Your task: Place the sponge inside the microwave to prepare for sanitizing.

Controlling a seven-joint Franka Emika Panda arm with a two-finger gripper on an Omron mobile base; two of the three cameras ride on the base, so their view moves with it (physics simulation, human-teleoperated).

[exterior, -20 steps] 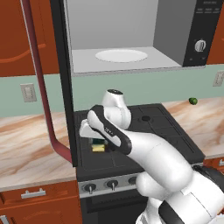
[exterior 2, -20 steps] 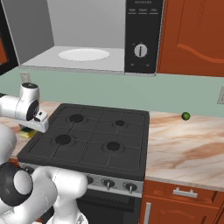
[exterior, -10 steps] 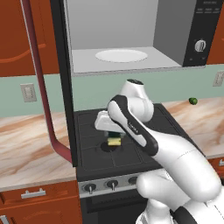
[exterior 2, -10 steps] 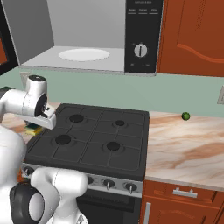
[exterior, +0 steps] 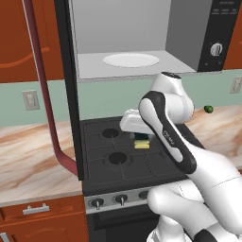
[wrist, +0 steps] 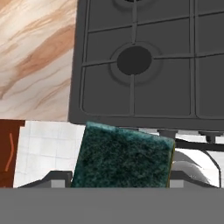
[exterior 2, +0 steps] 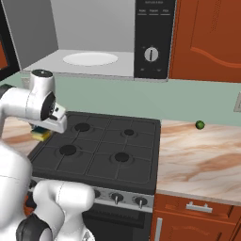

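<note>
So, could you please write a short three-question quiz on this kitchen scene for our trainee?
1. True or false: the black-fronted microwave has its door shut.
2. What does the two-finger gripper hold? A) the tiny round green ball B) the yellow sponge with dark green scrub top C) the white round plate
3. Fill in: the sponge hangs above the black ____.

Key: 1 false; 2 B; 3 stove.
</note>
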